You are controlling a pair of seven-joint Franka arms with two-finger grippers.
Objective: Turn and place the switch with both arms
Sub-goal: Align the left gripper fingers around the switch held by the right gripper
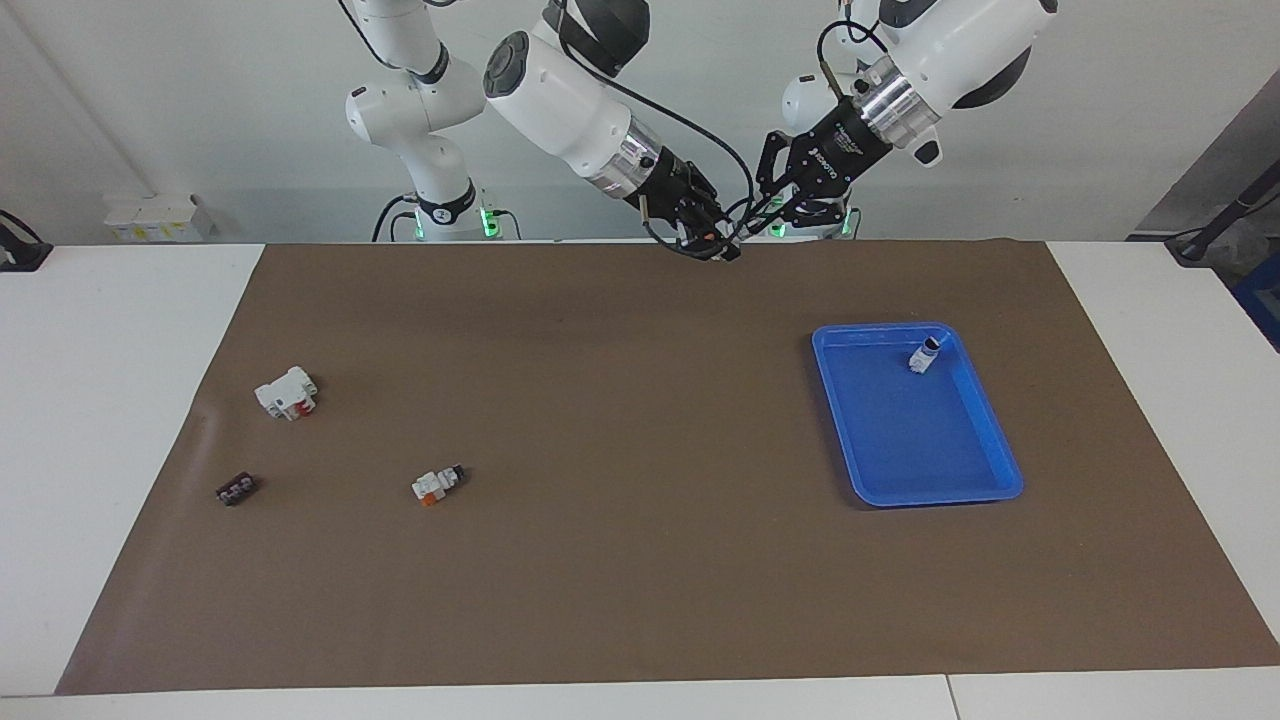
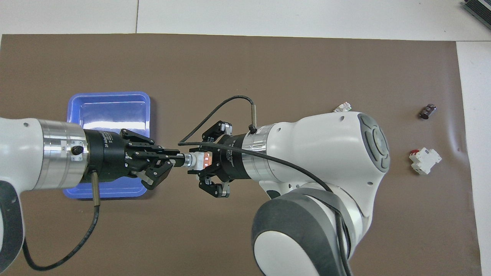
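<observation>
A switch (image 2: 196, 160), white with an orange part and a dark knob end, hangs in the air over the mat between both grippers. My right gripper (image 2: 205, 161) is shut on its white and orange body. My left gripper (image 2: 177, 160) is part open around the knob end, facing the right one. In the facing view the two meet high above the mat's edge nearest the robots, the right gripper (image 1: 718, 240) beside the left gripper (image 1: 752, 222); the switch itself is hidden there. A second switch (image 1: 925, 355) stands in the blue tray (image 1: 900, 440). A third switch (image 1: 437, 483) lies on the mat.
The blue tray (image 2: 107, 107) sits toward the left arm's end, partly under the left arm. Toward the right arm's end lie a larger white block with a red mark (image 1: 287, 392) and a small dark block (image 1: 236, 489). A brown mat (image 1: 640, 560) covers the table.
</observation>
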